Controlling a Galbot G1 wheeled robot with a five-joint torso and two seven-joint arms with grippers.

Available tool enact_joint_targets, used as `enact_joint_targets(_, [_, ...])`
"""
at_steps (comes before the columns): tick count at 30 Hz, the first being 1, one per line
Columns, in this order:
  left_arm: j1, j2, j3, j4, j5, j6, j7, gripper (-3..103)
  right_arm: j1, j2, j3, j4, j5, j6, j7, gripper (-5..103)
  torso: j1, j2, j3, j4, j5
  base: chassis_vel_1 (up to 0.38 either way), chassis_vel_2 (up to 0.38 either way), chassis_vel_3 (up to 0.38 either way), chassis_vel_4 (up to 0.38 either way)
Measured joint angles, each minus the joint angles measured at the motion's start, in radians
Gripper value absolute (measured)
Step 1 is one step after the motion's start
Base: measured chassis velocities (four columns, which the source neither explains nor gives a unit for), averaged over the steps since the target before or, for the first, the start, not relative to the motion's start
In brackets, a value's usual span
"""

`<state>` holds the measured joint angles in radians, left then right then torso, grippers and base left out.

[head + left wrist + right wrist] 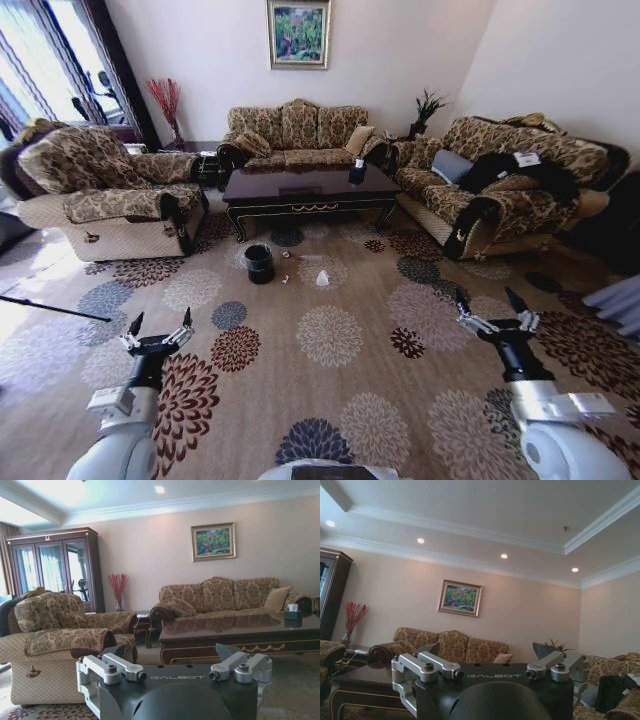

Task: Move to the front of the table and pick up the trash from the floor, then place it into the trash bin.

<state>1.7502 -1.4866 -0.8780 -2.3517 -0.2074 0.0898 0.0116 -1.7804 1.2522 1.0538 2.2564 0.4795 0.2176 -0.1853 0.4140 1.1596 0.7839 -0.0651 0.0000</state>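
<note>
Patterned floor (330, 330) stretching ahead to the table (308, 190), ringed by three floral sofas. Trash bin (259, 263) standing just before the table's front edge, with the trash (322, 278) scattered beside it (a pale crumpled piece plainest, smaller bits barely readable). Left gripper (158, 326) and right gripper (492, 304) held low out front, fingers spread apart, holding nothing, well short of the litter. Likely risks: driving in too close and nudging the bin, rolling over the small scraps, or overlooking the tiny pieces against the busy medallions.

text: GALBOT | on: left gripper (175, 666), right gripper (490, 664) housings | other text: apparently none
</note>
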Motion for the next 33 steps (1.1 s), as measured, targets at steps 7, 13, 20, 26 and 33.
enact_joint_targets(7, [0.005,-0.003,-0.003,0.008,0.004,-0.005,0.000,100,-0.003,-0.001,0.012,0.004,0.002,-0.002,0.010,100,0.000,0.000,0.000,0.0000,0.0000,0.000,0.000,0.000,0.000])
enact_joint_targets(13, [0.010,-0.005,-0.004,0.005,0.004,-0.006,0.001,100,-0.003,0.004,0.013,0.000,0.002,0.004,0.014,100,0.000,0.000,0.000,-0.0001,0.0001,0.000,0.000,0.000,0.000])
enact_joint_targets(20, [0.020,-0.004,-0.006,0.000,0.002,-0.021,0.001,100,-0.007,0.016,0.014,0.003,0.004,0.018,0.011,100,0.000,0.000,0.000,0.0000,0.0001,0.000,0.000,0.000,0.000])
enact_joint_targets(26, [0.022,-0.005,-0.005,-0.009,-0.003,-0.021,-0.008,100,-0.012,0.024,0.021,0.010,0.005,0.023,0.011,100,0.000,0.000,0.000,-0.0001,0.0000,0.000,0.000,0.000,0.000])
enact_joint_targets(33, [0.014,-0.007,-0.001,-0.006,0.000,-0.021,-0.067,100,-0.013,0.035,0.022,0.012,0.008,0.025,0.011,100,-0.002,-0.004,-0.002,-0.0002,0.0000,0.000,0.000,0.000,0.000])
